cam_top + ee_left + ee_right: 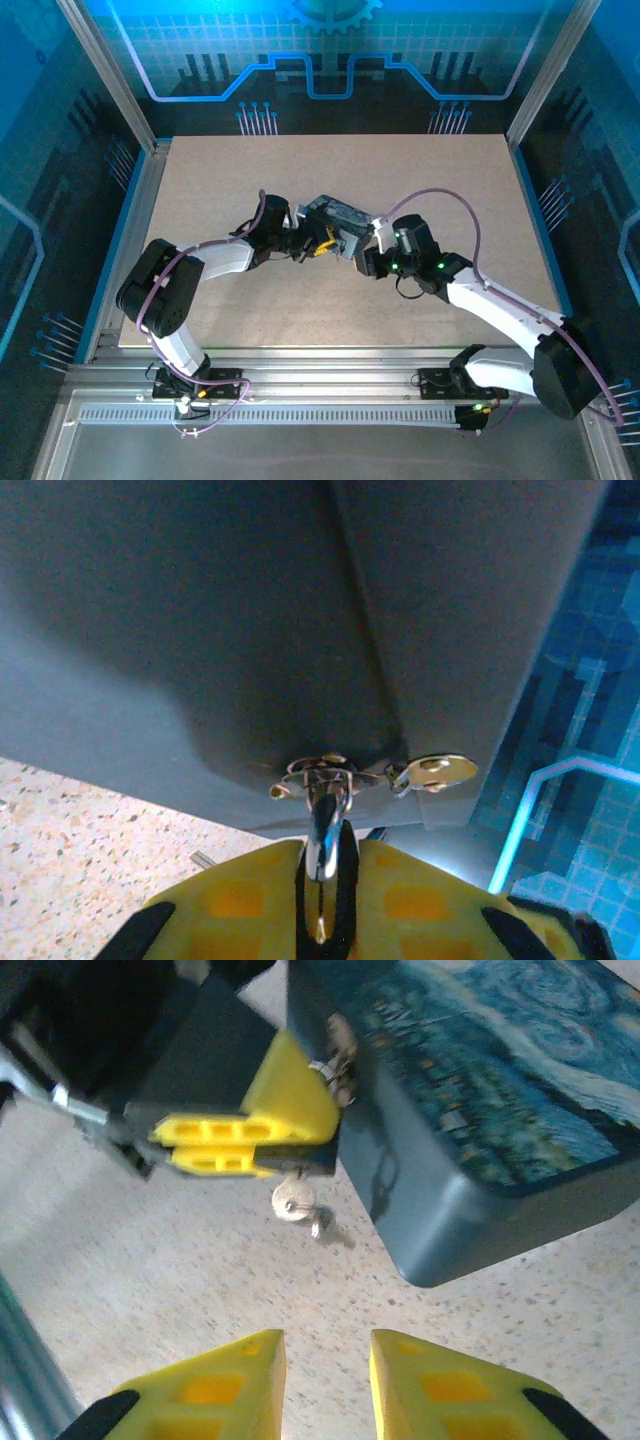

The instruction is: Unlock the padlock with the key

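While the right gripper (325, 1365) stands parted and empty over the speckled table (150, 1290), the key (293, 1200) dangles ahead of it, just under the left gripper (323, 880). That gripper is clamped on the padlock (320, 825), whose shackle points lengthwise away from the fingers into the hasp (322, 770) of the starry-patterned tin (480, 1110).

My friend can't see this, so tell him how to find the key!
Find the blue swirly tin in the middle of the table. The left gripper has its yellow fingers at the tin's dark side. Just under them hangs the key: a tiny, round, pale metal piece, the one shiny dangling thing among all that yellow and blue.
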Available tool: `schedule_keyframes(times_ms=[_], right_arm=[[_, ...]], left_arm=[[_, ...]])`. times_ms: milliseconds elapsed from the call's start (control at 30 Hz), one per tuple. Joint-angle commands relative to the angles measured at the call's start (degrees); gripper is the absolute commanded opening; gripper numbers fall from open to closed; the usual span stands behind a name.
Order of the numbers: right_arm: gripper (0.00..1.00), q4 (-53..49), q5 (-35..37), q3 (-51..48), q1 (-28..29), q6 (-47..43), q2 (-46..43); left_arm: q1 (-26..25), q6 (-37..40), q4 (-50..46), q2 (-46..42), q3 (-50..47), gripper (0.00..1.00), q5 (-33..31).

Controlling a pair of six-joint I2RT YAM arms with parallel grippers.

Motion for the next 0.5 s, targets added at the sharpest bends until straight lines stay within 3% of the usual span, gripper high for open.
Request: schedule_keyframes(times_ms=[0,167,267,467], right_arm=[[0.28,9.0,-9.8,0.2,-4.2,16.1,3.3],[0.29,24.9,-15.0,-2.6,-2.8,38.9,10.4],[0.29,26.8,-14.1,-2.1,-0.9,44.0,12.2],[0.31,23.7,-10.2,-1.2,0.6,45.1,12.8]], left_arm=[[0.0,0.1,-0.2,-0.9,1.5,0.00,2.5],[0.0,-2.7,4.1,0.0,0.3,0.00,2.6],[0.0,-3.1,4.9,0.0,0.2,0.00,2.6],[0.0,-3.9,6.3,0.5,0.0,0.00,2.6]])
